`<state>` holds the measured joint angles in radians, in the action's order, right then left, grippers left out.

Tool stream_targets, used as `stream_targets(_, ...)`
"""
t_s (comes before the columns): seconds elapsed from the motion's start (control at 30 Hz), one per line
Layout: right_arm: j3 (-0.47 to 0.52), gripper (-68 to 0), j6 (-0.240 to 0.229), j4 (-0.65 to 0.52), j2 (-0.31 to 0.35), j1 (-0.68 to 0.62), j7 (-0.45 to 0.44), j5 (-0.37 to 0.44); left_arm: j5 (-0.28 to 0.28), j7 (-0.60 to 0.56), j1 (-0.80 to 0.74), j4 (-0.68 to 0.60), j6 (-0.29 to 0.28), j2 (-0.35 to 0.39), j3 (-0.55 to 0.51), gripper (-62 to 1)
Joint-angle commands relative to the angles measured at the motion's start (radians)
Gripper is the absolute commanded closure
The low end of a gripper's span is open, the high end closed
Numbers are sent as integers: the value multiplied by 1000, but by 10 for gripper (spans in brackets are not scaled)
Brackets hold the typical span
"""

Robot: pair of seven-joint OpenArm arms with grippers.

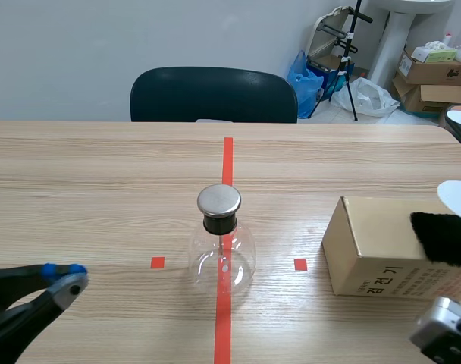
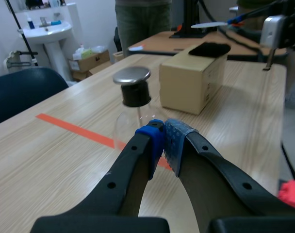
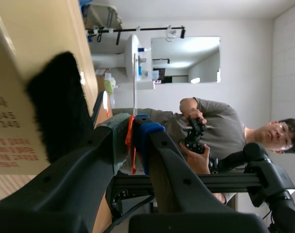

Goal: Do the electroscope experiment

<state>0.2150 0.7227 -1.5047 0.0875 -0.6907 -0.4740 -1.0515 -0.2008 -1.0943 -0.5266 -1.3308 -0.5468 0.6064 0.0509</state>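
The electroscope, a clear glass flask [image 1: 223,254] with a black neck and a round metal cap [image 1: 218,199], stands on the red tape line at the table's middle. My left gripper [image 1: 64,274] is raised at the near left, shut on nothing. In its wrist view, its blue pads [image 2: 163,133] meet just short of the flask [image 2: 130,124]. A black fur cloth [image 1: 443,236] lies on a cardboard box [image 1: 374,246] at the right. My right gripper [image 3: 136,121] is raised beside the box, shut on a thin white disc [image 3: 134,82] seen edge-on, and the disc [image 2: 208,24] also shows beyond the box.
A dark chair [image 1: 214,95] stands behind the far table edge. A person [image 3: 210,131] holding a controller is off to the right, beyond the table. Boxes, bags and a washbasin stand [image 1: 435,68] fill the far right corner of the room.
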Motion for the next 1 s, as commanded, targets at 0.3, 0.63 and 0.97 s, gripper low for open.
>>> stream_targets(0.3, 105, -9, 60, 85, -16, 59, -171, 57, -141, -8, -246, -275, -134, -32, -157, -32)
stream_targets(0.63, 147, -9, 60, 190, -16, 129, -251, 58, -143, -9, -246, -288, -149, -32, -178, -32)
stream_targets(0.97, 147, -9, 60, 284, -16, 154, -274, 26, -132, -16, -245, -288, -149, -32, -188, -584)
